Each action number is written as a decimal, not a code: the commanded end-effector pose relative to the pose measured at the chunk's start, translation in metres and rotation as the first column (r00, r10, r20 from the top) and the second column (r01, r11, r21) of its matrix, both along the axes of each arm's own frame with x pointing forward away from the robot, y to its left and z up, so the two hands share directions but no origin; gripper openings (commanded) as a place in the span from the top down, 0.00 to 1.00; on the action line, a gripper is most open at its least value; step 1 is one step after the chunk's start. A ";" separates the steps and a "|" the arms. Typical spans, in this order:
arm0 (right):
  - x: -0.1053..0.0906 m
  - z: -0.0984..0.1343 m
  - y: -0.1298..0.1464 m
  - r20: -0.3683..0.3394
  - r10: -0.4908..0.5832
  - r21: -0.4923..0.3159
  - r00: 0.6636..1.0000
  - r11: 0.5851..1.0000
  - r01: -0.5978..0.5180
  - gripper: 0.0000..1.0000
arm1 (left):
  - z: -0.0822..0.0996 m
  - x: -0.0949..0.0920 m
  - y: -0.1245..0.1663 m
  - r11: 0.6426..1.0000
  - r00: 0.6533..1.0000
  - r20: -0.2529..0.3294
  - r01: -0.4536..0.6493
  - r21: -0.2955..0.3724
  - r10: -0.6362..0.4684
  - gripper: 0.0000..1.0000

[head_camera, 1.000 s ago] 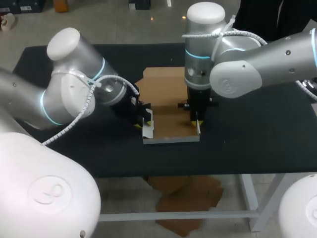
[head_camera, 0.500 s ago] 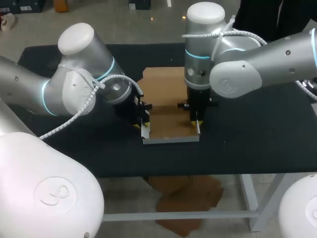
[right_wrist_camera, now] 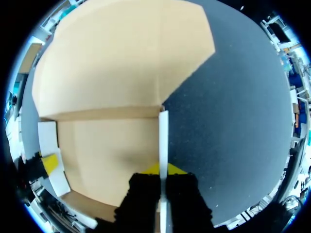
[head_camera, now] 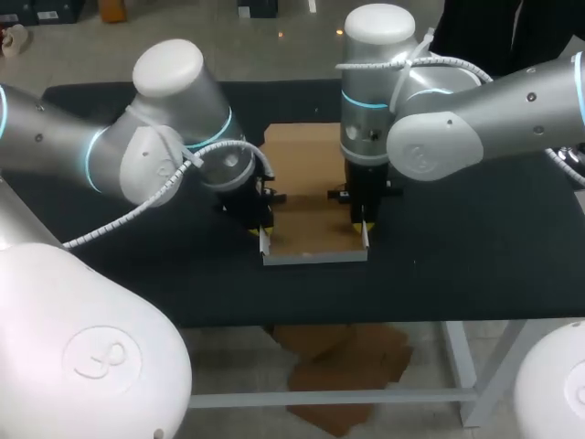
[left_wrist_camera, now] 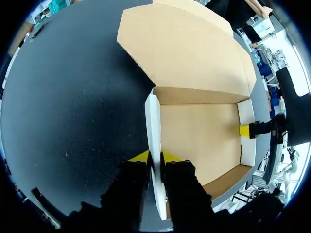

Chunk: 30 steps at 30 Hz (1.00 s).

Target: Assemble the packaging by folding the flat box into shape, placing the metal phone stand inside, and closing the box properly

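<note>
**Head view:** the box [head_camera: 315,219] lies open at the middle of the worktop [head_camera: 475,247], with its lid [head_camera: 297,151] flat toward the far edge. The left gripper [head_camera: 261,229] stands at the box's left side and the right gripper [head_camera: 364,229] at its right side. Their fingers are too small here to judge. The front wall [head_camera: 315,258] sits near the worktop's front edge, and bare black surface spreads wide on both sides.

**Left wrist view:** the white left wall [left_wrist_camera: 152,116] stands upright between the 2 yellow tips, with 1 on each side, and this gripper is still closing on it. Across the brown floor, the other gripper's yellow tip shows at the right wall [left_wrist_camera: 246,111]. Outside the left wall the worktop is open.

**Right wrist view:** the right wall shows edge-on, thin and upright. The 2 tips are closed tight against its 2 faces. Past the floor, the left gripper's yellow tip is at the left wall. The lid spreads flat beyond the back fold.
</note>
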State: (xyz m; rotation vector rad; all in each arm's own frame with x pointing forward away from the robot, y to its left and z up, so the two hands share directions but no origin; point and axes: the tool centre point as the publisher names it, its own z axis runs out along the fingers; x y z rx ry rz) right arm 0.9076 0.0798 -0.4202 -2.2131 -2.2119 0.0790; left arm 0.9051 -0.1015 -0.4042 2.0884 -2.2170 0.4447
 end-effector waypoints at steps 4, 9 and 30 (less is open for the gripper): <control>0.000 -0.001 0.001 -0.001 0.000 -0.003 1.000 1.000 0.000 1.00 | -0.007 0.003 -0.005 0.951 0.999 0.018 -0.051 0.303 0.048 0.85; 0.000 -0.001 0.001 -0.001 0.000 -0.003 1.000 1.000 0.000 1.00 | -0.009 0.004 -0.005 0.945 0.999 0.013 -0.048 0.323 0.046 0.85; -0.001 0.015 0.001 0.063 0.054 -0.024 0.997 0.998 -0.052 0.66 | -0.012 0.001 -0.002 0.938 0.999 0.011 -0.041 0.345 0.040 1.00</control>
